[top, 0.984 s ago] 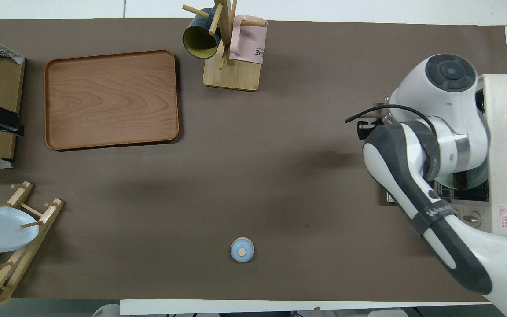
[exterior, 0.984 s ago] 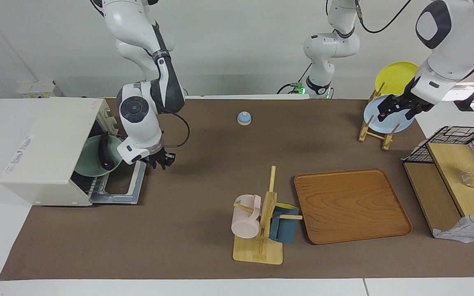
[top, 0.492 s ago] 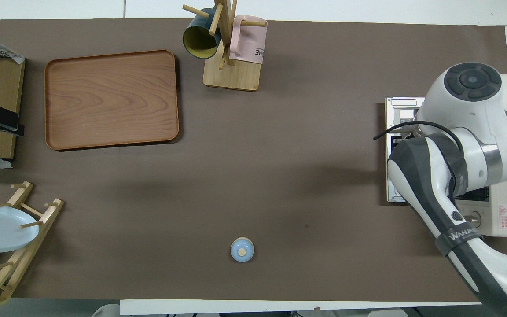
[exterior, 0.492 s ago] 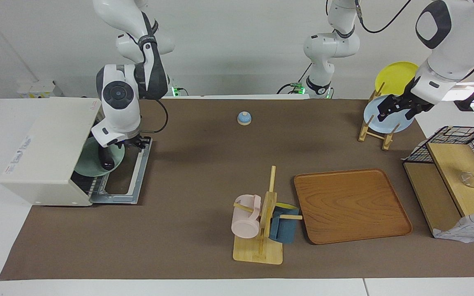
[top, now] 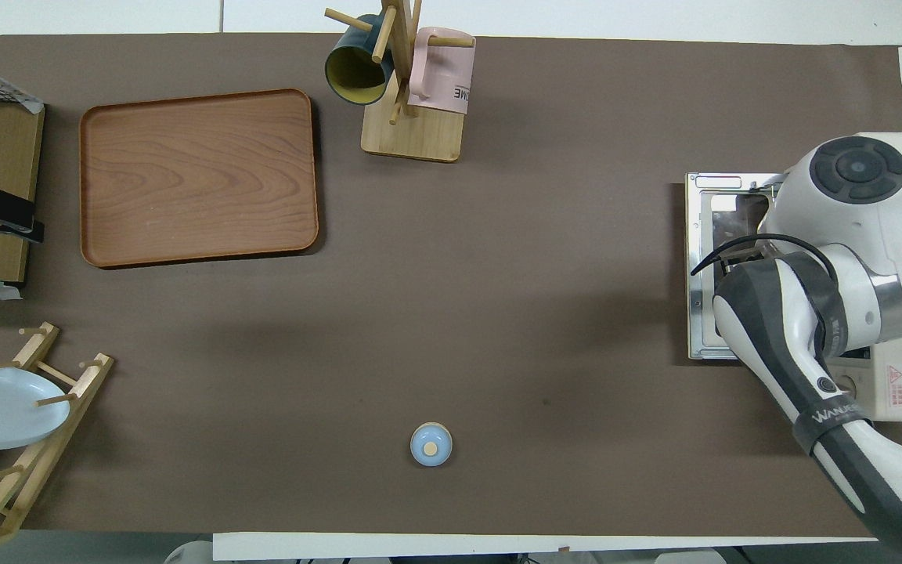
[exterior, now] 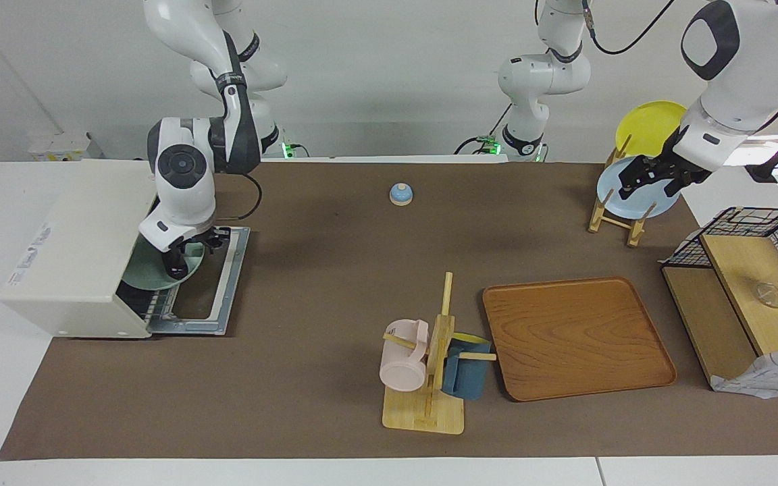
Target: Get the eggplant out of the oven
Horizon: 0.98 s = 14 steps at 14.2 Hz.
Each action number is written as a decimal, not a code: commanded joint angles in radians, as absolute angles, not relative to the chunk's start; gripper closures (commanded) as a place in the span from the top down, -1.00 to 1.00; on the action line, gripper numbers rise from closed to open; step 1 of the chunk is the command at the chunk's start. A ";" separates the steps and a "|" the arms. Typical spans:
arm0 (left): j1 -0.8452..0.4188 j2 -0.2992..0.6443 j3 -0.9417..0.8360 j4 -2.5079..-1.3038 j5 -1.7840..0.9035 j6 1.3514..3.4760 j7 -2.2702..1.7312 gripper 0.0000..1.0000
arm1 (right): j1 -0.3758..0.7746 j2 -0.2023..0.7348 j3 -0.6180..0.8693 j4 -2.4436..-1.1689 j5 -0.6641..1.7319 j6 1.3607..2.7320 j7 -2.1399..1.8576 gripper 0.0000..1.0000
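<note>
Fingers of the right gripper (exterior: 194, 251) are reaching down at the mouth of the cream-white boxy toaster oven (exterior: 78, 246), which is sitting at the right arm's end of the brown-covered worktop (exterior: 335, 270). Whether those fingers are spread or closed cannot be told, because the white wrist is covering them in the facing view and the whole forearm is blocking them in the overhead view. The small glossy dark purple-black eggplant (exterior: 174, 264) is lying on a round pale green plate (exterior: 149, 273) that is resting on the wire rack inside the oven, partly sticking out over the lowered glass door (exterior: 210, 290). The right gripper is hanging just over the end of the eggplant nearer to the robots; contact between them cannot be made out. In the overhead view the eggplant and plate are hidden under the arm, and only the door's metal frame (top: 705, 266) is showing.

The left gripper (exterior: 649, 177) is waiting beside the wooden plate rack (exterior: 615, 216) holding a pale blue plate (exterior: 639, 196) and a yellow plate (exterior: 649, 125), at the left arm's end of the worktop; its fingers are fully open and holding nothing. A brown wooden tray (exterior: 578, 337), a wooden mug tree (exterior: 429, 378) carrying a pink mug (exterior: 402, 354) and a dark blue mug (exterior: 467, 374), and a small blue domed bell (exterior: 400, 194) are sitting between the two ends.
</note>
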<state>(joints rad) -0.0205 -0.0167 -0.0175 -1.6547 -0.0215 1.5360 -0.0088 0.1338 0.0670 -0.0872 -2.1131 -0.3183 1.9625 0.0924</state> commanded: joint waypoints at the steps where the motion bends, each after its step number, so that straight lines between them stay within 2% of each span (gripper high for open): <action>1: -0.021 -0.020 -0.014 -1.652 -0.012 1.528 -0.008 1.00 | 0.124 0.021 -0.078 -2.183 -0.337 2.017 0.077 -0.40; 2: -0.021 -0.020 -0.014 -1.652 -0.014 1.523 -0.009 1.00 | 0.124 0.021 -0.078 -2.186 -0.337 2.019 0.077 -0.53; 4: -0.021 -0.018 -0.012 -1.652 -0.012 1.528 -0.008 1.00 | 0.124 0.021 -0.078 -2.186 -0.336 2.031 0.080 -0.64; 6: -0.021 -0.018 -0.014 -1.652 -0.014 1.529 -0.008 1.00 | 0.126 0.023 -0.078 -2.184 -0.334 2.033 0.081 -1.00; 9: -0.021 -0.018 -0.012 -1.652 -0.012 1.525 -0.009 1.00 | 0.190 0.043 -0.074 -2.111 -0.304 1.975 0.103 -1.00; 12: -0.003 -0.020 -0.011 -1.651 -0.012 1.494 -0.012 1.00 | 0.363 0.194 -0.072 -1.863 -0.258 1.800 0.289 -1.00; 14: 0.017 -0.021 -0.011 -1.660 -0.012 1.502 -0.012 1.00 | 0.480 0.390 -0.072 -1.543 -0.151 1.631 0.430 -1.00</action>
<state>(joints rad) -0.0024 -0.0167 -0.0126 -1.6552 -0.0207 1.5193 -0.0117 0.3980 0.1611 -0.0718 -1.8762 -0.2291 1.7857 0.3287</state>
